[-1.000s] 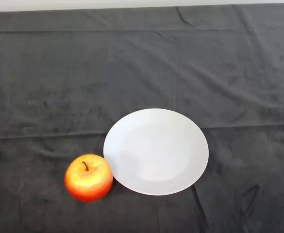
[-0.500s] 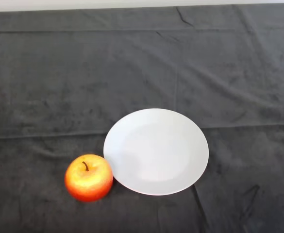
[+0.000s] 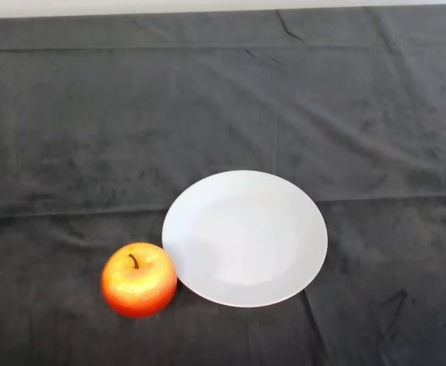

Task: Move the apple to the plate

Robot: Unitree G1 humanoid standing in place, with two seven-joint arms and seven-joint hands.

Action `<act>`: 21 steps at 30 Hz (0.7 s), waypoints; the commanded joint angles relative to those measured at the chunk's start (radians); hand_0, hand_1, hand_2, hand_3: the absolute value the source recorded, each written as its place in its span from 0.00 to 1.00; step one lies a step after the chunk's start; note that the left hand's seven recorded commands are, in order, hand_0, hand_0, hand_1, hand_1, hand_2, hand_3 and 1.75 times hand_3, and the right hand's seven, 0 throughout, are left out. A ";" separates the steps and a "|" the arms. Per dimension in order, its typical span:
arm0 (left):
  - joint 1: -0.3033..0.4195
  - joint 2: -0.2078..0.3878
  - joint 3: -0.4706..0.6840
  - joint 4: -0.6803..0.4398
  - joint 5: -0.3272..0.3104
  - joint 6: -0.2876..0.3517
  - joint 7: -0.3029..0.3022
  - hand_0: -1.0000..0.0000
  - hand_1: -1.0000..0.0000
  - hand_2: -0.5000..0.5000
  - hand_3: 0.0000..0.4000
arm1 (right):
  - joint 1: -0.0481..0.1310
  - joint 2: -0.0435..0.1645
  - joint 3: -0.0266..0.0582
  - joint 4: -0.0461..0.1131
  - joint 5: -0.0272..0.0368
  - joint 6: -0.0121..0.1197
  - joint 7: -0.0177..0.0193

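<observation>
My robot's hand is nowhere in the picture, so I cannot tell how its fingers are set or if they hold anything. The apple sits in the lower left of the frame, stem up, just beside the white plate on the dark bench, maybe touching its rim. It is round, shiny, red and yellow, so I think a clumsy poke could roll it away or bump the plate.
</observation>
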 commanded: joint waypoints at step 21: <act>0.204 -0.083 -0.109 -0.882 -0.024 0.372 -0.014 1.00 1.00 0.50 0.00 | -0.032 -0.006 0.0013 -0.011 0.0199 -0.005 -0.0047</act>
